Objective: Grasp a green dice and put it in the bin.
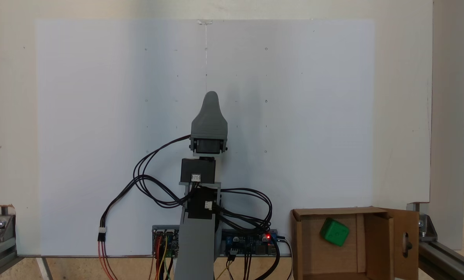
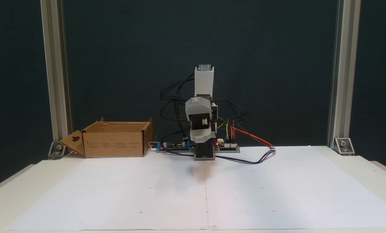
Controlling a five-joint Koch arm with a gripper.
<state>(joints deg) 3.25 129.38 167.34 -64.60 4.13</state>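
Already the green dice [image 1: 334, 232] lies tilted on the floor of the cardboard bin [image 1: 300, 249], near one of its inner corners, in a fixed view from above. The box, flaps spread and one pierced by a slot-shaped hole, sits at a back corner of the tabletop [image 2: 358, 171], beside the arm's base and circuit boards [image 2: 227, 147]. The arm is folded over the middle of the white paper sheet [image 1: 294, 116], well apart from the box. Its gripper [image 1: 211, 102] shows a single grey tip, so whether it is open or closed cannot be told. By this evidence the job looks finished, with nothing left to move.
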